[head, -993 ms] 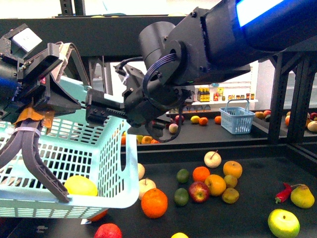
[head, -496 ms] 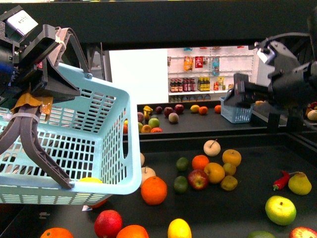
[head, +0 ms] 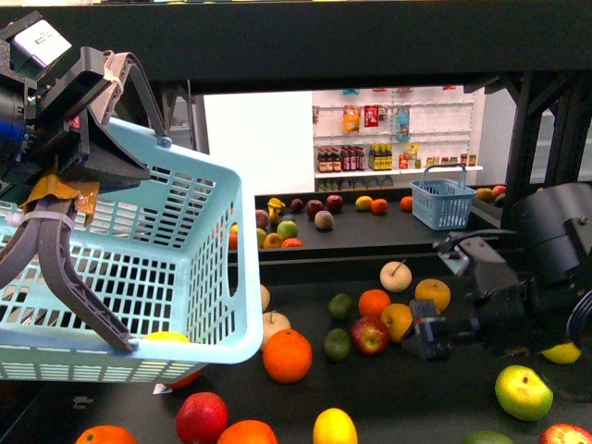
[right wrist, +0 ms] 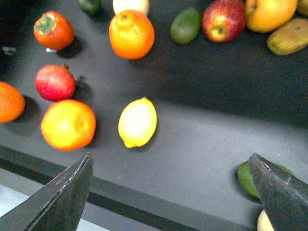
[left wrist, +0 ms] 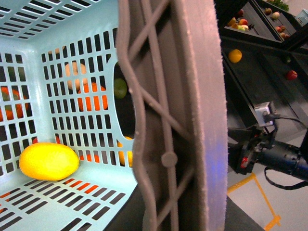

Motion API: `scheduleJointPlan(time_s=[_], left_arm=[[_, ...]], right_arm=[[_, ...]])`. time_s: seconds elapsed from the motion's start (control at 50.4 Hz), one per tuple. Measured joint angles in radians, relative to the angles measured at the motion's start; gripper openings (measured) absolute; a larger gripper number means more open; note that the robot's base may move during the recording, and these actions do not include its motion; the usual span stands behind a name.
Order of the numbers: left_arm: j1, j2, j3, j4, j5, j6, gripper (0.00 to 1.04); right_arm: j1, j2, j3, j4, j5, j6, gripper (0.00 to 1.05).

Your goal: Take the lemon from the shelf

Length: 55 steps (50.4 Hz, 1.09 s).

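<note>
A pale yellow lemon (head: 335,427) lies on the shelf's black tray (head: 416,398) near its front edge. In the right wrist view this lemon (right wrist: 137,122) sits just beyond my right gripper (right wrist: 171,159), which is open, wide and empty above the tray (right wrist: 207,101). From the front, the right gripper (head: 421,338) hangs low over the fruit at the right. My left gripper (head: 69,296) is shut on the handle of a light blue basket (head: 176,268), held up at the left. The basket's grey handle (left wrist: 168,144) fills much of the left wrist view. A second lemon (left wrist: 49,160) lies inside the basket.
Oranges (head: 288,355), a red apple (head: 370,335), limes (head: 338,344), a pomegranate (right wrist: 55,82) and green-yellow pears (head: 524,392) lie scattered on the tray. A small blue basket (head: 442,215) stands on the shelf behind. Black frame posts (head: 527,139) rise at the right.
My right arm has left the basket, swung across to the right and come down low over the tray's fruit. The basket and left gripper have stayed still over the last half second.
</note>
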Motion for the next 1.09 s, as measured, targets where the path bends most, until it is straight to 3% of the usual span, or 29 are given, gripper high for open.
scheduleJointPlan(time_s=[0.377,1.092], left_arm=[[0.0,0.0,0.0,0.0,-0.002,0.0,0.14],[0.0,0.0,0.0,0.0,-0.001,-0.001,0.14]], right_arm=[[0.119,0.198,0.075,-0.01,0.038,0.0,0.97],[0.219,0.518,0.43,-0.148,0.135,0.025,0.97]])
